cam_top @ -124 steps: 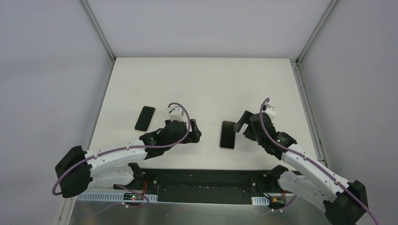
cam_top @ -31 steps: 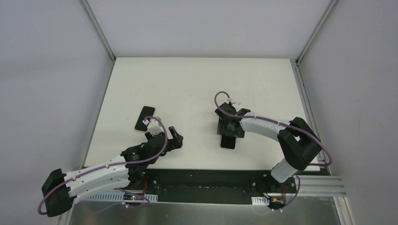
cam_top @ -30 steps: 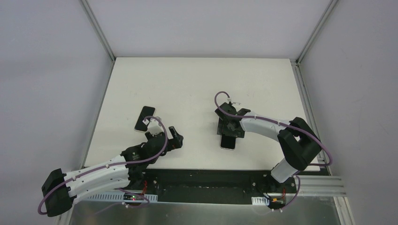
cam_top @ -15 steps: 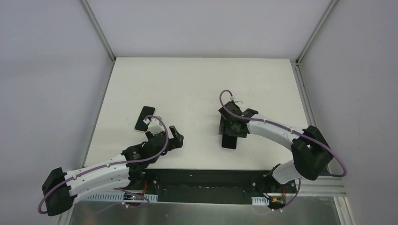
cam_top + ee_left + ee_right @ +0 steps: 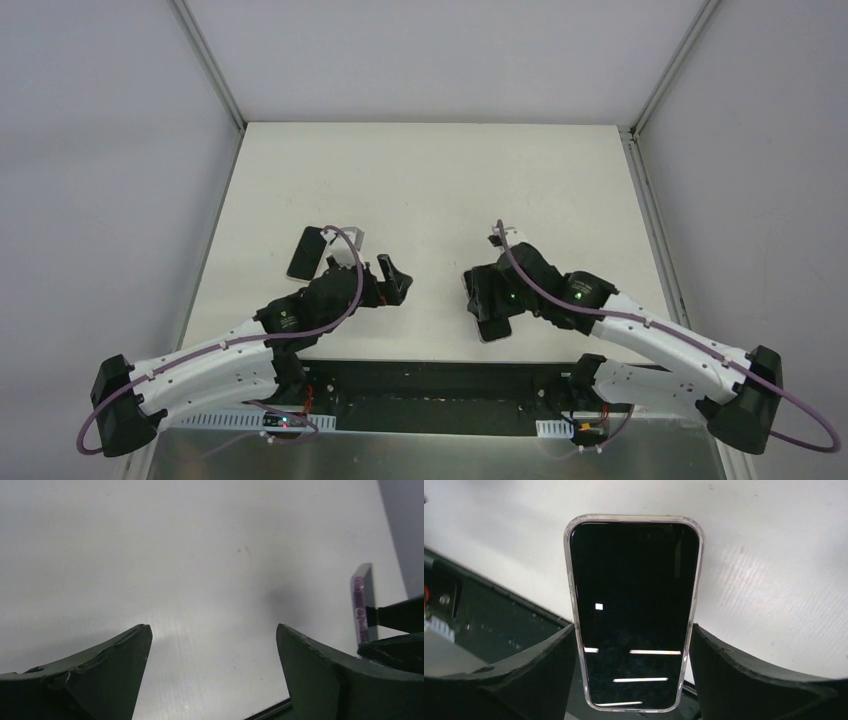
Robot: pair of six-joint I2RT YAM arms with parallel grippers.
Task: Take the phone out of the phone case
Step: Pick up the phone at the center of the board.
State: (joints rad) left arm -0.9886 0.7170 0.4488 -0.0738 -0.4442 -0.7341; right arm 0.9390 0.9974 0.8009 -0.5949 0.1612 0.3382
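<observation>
The phone (image 5: 634, 605), black screen up, sits inside a clear phone case (image 5: 572, 595) whose rim shows all round it. My right gripper (image 5: 630, 628) is shut on the case's two long sides and holds it tilted above the table's near edge. From above, the phone (image 5: 492, 328) pokes out below the right gripper (image 5: 488, 298). My left gripper (image 5: 398, 277) stands open and holds nothing, pointing right toward it. The left wrist view shows the open left gripper (image 5: 211, 626) over bare table, with the phone (image 5: 363, 602) edge-on at the right.
A second dark phone-like slab (image 5: 308, 252) lies flat at the left of the white table (image 5: 430, 180), behind the left arm. A black trough (image 5: 430, 385) runs along the near edge. Metal rails (image 5: 652, 220) border the table's sides.
The right arm swung toward the near edge with the phone in its jaws, lifting it off the table. The left gripper moved right and further onto the table, toward the phone.
</observation>
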